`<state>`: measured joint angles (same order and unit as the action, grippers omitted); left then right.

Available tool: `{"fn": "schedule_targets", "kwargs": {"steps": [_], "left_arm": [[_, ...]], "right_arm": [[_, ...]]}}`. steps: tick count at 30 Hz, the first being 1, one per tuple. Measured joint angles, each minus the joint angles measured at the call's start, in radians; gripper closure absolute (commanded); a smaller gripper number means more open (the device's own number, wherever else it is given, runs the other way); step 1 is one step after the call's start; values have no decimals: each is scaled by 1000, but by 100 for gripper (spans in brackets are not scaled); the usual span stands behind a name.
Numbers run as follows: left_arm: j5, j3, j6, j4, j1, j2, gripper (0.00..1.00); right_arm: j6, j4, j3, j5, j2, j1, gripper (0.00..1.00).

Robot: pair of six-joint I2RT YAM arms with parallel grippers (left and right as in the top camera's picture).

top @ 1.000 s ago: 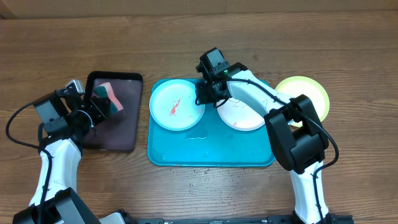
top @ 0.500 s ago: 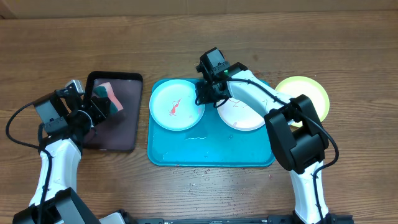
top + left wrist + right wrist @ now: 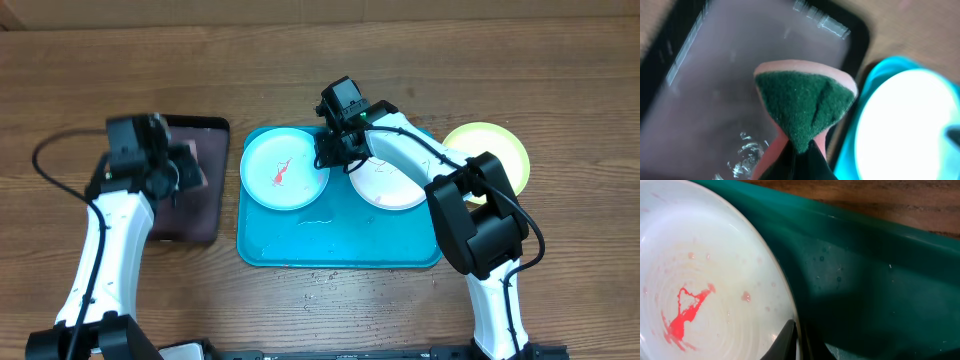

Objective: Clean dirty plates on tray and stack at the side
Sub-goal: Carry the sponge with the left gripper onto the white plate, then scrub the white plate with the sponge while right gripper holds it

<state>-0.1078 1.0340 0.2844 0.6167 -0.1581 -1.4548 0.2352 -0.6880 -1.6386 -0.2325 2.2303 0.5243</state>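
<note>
Overhead view: we're seeing the tray [image 3: 340,245] carrying two white plates [image 3: 395,188], yellow-green plate [image 3: 500,150] sitting beside it. Left wrist: left gripper [image 3: 799,152] is pinching the sponge [image 3: 802,100] over the dark tray [image 3: 860,30]. Right wrist: right gripper [image 3: 797,337] is clamping onto the smeared white plate's rim.

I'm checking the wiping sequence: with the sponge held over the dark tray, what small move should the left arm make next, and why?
Probably carry the sponge across to the smeared plate. The left gripper pinches the sponge above the dark tray, while the right gripper holds that plate's rim, its red smear unwiped.
</note>
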Motion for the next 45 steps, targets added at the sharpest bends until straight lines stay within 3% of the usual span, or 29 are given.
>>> {"fn": "schedule_targets", "kwargs": {"steps": [5,17,28,38,45], "left_arm": [[15,129,-4,71,98,-19,96],[-58,137,87,-41,405,-267,96],[-35,138,135,-141,444,-421,96],[152,237,135,97,430,-421,96],[60,317,129,78,449,-421,96]], "right_arm": [[1,0,0,-5,0,0,93],[1,-3,0,-8,0,0,93],[0,-4,0,-11,0,0,93],[0,-6,0,-15,0,0,93],[1,-6,0,-16,0,0,94]]}}
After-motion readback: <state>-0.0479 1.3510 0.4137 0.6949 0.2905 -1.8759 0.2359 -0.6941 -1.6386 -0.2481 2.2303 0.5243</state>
